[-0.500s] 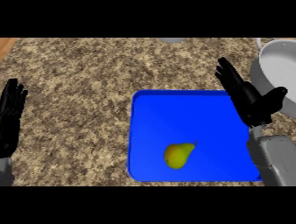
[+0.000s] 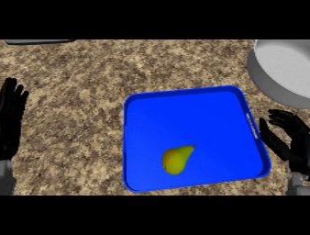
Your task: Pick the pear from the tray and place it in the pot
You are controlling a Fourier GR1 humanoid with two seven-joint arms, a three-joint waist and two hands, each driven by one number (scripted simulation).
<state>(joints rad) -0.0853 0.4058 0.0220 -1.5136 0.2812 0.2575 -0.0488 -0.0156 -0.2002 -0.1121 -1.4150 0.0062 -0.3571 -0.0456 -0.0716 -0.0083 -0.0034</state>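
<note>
- Light lies bright and even over my counter (image 2: 83, 92); its speckle looks alike from side to side.
- The tray (image 2: 185, 114) shows as a strong, saturated blue, with only a soft change of tone across its floor and a paler line along its right rim.
- The pear (image 2: 176, 159) is brightest yellow in its middle and dulls to olive at its edge; the shadow beneath it is faint.
- The pot (image 2: 300, 64) is pale grey inside, darker on its outer wall.
- My left hand (image 2: 2, 128) and right hand (image 2: 296, 142) stay near-black, with a thin grey sheen.
</note>
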